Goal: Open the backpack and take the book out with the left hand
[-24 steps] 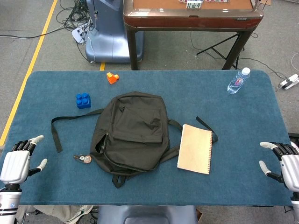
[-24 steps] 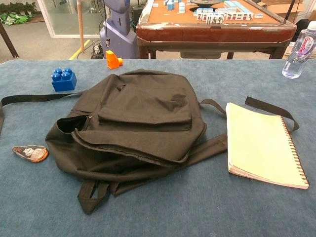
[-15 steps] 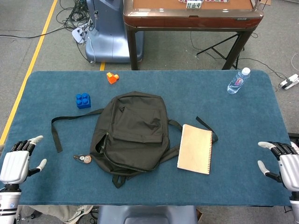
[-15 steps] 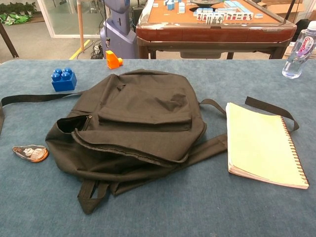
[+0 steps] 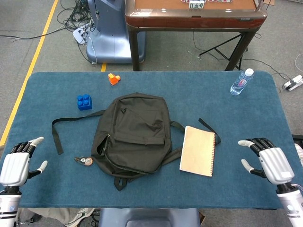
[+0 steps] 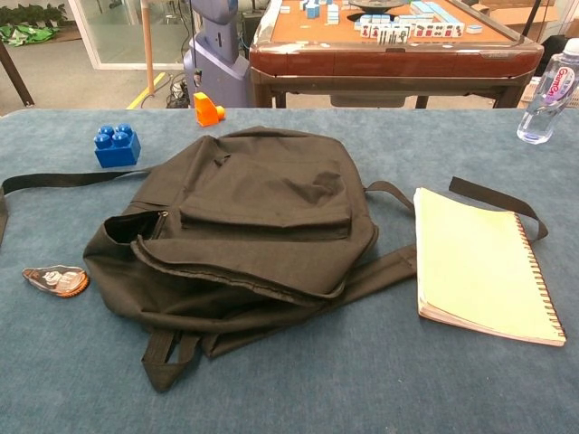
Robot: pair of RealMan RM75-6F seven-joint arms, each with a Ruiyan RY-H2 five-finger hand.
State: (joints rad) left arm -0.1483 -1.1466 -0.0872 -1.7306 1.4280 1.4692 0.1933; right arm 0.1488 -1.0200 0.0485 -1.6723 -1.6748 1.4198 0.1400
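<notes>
At the near edge of the blue felt-covered table (image 5: 57, 85), well to the left of the backpack, the left hand (image 5: 16, 163) hovered with its fingers spread and nothing in it. The right hand (image 5: 267, 158) hung over the near right part of the table, well to the right of the backpack, likewise spread and holding nothing. Neither hand showed in the chest view.

The limp black fabric backpack (image 5: 135, 132) (image 6: 244, 231) lay flat in the middle of the table, its main zipper gaping along the near left side. A small flat brown and white correction tape dispenser rested on the cloth just beside the backpack's near left corner. The tan spiral-bound book (image 5: 198, 150) (image 6: 479, 264) lay closed on the table just to the right of the backpack, resting on a strap that ran from the bag, with the wire binding on its far-right edge.

Beyond the backpack to the left sat a blue plastic building block (image 5: 84, 101) (image 6: 117, 146), and farther back an orange plastic block (image 5: 113, 78) (image 6: 207, 108). A clear plastic water bottle with a white cap (image 5: 241, 82) (image 6: 548, 90) stood well apart from the backpack at the far right.
</notes>
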